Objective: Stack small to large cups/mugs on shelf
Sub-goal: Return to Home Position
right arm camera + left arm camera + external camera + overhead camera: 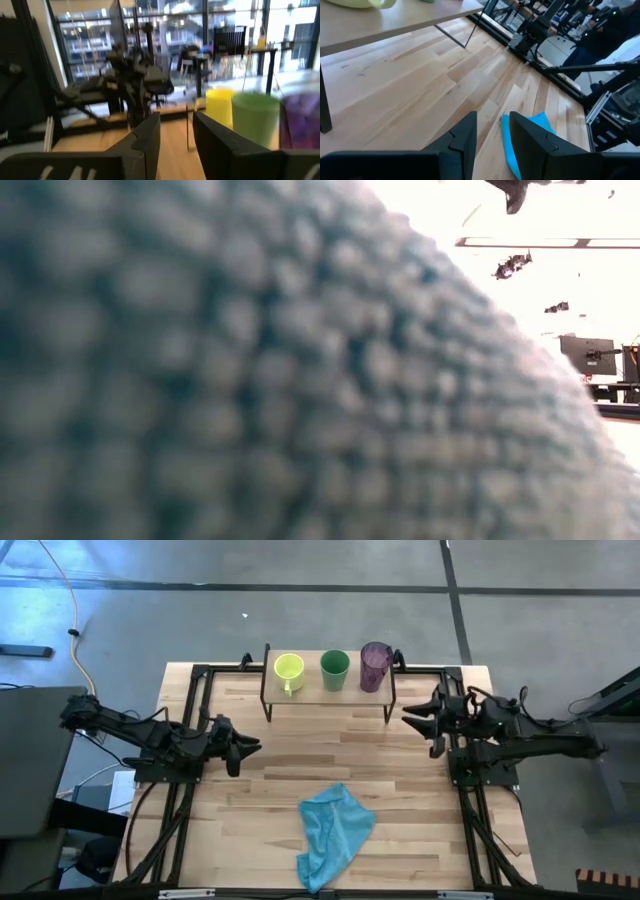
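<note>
The high camera looks straight down; the low one sits against the cloth [250, 380]; my wrist cameras share the yellow mug [220, 107].

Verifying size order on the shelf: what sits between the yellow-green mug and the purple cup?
The green cup stands between the yellow-green mug and the purple cup, all in a row on the shelf; the high view shows it.

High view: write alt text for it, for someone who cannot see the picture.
A yellow-green mug, a green cup and a purple cup stand in a row, left to right, on a low shelf at the back of the table. The left gripper and right gripper hang empty at either side, and a blue cloth lies crumpled near the front.
</note>
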You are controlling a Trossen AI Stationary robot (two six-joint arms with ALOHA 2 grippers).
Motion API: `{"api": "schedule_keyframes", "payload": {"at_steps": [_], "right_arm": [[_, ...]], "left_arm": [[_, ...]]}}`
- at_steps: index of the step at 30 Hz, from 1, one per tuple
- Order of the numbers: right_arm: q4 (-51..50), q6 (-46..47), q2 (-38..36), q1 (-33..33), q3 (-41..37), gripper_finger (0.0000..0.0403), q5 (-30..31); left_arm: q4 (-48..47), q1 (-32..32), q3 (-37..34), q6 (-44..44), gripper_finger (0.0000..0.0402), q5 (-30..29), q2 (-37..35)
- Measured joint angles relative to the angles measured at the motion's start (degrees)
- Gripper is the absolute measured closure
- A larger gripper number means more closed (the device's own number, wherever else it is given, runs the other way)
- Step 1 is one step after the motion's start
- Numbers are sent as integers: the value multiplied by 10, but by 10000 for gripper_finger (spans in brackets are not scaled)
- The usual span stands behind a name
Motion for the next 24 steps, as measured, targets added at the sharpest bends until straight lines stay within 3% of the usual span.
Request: {"api": "schedule_keyframes", "payload": {"at_steps": [9, 12, 15, 24], "right_arm": [[-212, 52, -47, 0, 0, 295, 0], [-222, 59, -52, 0, 0, 295, 0], [-172, 42, -56, 0, -17, 295, 5], [87, 55, -94, 0, -161, 295, -5]], "left_arm": [[1, 0, 0, 0, 298, 2, 6], [2, 0, 0, 0, 298, 2, 6], [5, 0, 0, 0, 298, 2, 6], [30, 0, 0, 0, 298, 8, 6]]}}
